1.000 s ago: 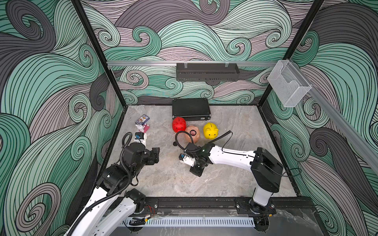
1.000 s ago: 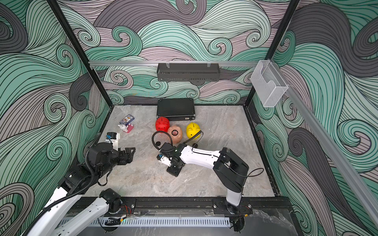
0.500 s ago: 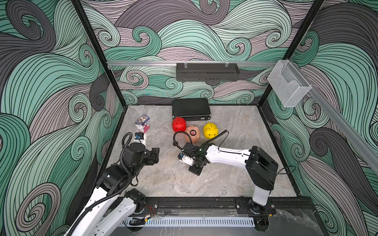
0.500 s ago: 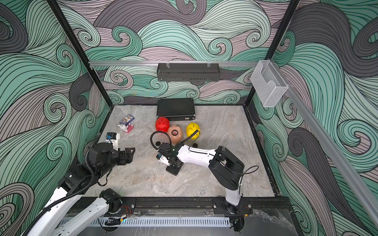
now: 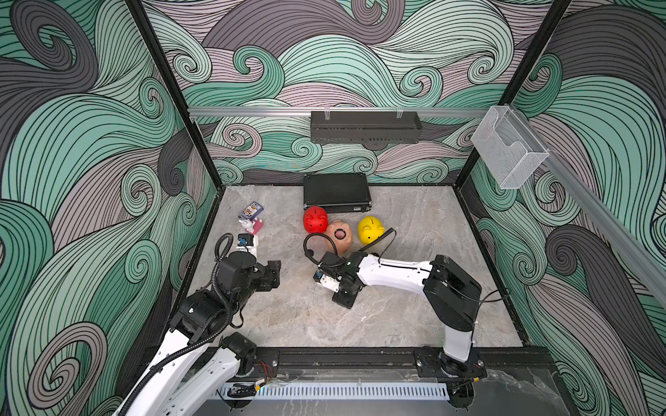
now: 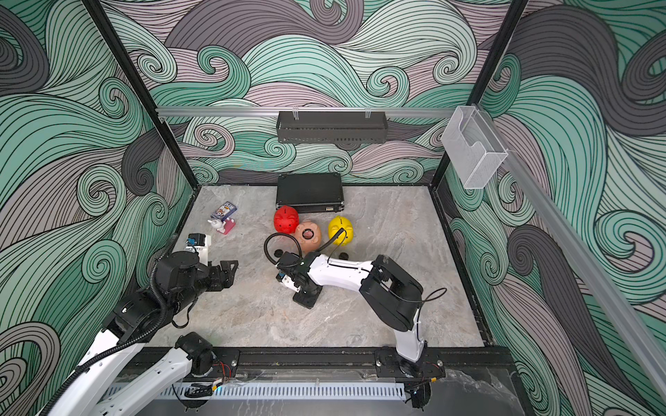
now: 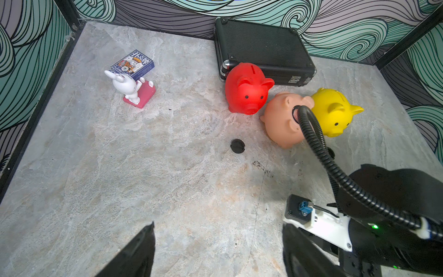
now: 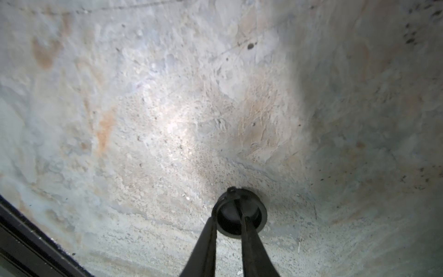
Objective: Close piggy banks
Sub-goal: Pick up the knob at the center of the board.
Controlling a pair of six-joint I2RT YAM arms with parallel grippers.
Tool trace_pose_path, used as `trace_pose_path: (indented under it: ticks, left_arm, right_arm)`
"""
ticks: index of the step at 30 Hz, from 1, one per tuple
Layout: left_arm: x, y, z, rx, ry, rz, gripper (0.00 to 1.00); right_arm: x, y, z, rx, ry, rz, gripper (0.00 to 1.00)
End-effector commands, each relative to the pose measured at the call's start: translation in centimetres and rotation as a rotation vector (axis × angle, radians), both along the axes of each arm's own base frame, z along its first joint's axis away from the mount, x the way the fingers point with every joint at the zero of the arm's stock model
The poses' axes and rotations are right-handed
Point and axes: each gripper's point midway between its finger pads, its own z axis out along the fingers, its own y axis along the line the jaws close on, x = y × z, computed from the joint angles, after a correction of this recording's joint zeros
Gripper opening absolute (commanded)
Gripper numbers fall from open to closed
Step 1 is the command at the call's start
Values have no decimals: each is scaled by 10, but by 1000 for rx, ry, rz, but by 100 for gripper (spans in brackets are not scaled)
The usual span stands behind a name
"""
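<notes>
Three piggy banks sit together near the back in both top views: red (image 5: pixel 315 219), peach-pink (image 5: pixel 340 240) and yellow (image 5: pixel 371 229). The pink one lies with its round belly hole upward and unplugged. My right gripper (image 5: pixel 344 299) points down at the table in front of them. In the right wrist view its gripper (image 8: pixel 229 217) stands narrowly parted at a black plug (image 8: pixel 239 211) lying on the table. One finger is at the plug's outer rim and the other crosses its middle. My left gripper (image 7: pixel 218 227) hangs open and holds nothing at the left.
A second black plug (image 7: pixel 237 145) lies loose in front of the red pig. A black case (image 5: pixel 337 192) stands against the back wall. A card box (image 5: pixel 251 210) and a white rabbit figurine (image 5: pixel 248 226) are at the back left. Patterned walls close three sides.
The right arm's elbow has swung slightly left while its gripper stayed low over the same spot. The left arm has not moved.
</notes>
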Motion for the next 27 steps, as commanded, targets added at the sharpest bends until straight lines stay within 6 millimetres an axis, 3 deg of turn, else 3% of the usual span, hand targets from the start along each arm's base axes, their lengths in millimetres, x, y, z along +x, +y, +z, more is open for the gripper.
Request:
trace_pose_path:
  ticks: [1,20,27]
  left_arm:
    - [-2,4,5,4,-12,10,83]
    - [-1,4,5,5,-11,10,83]
    - [-1,4,5,6,-10,11,83]
  right_arm:
    - [3,-3,2,-18,-9,-1,22]
    - [6,-15,-23,-103,-9,-11,22]
    - [6,-9,-15,-69,-8,-24,21]
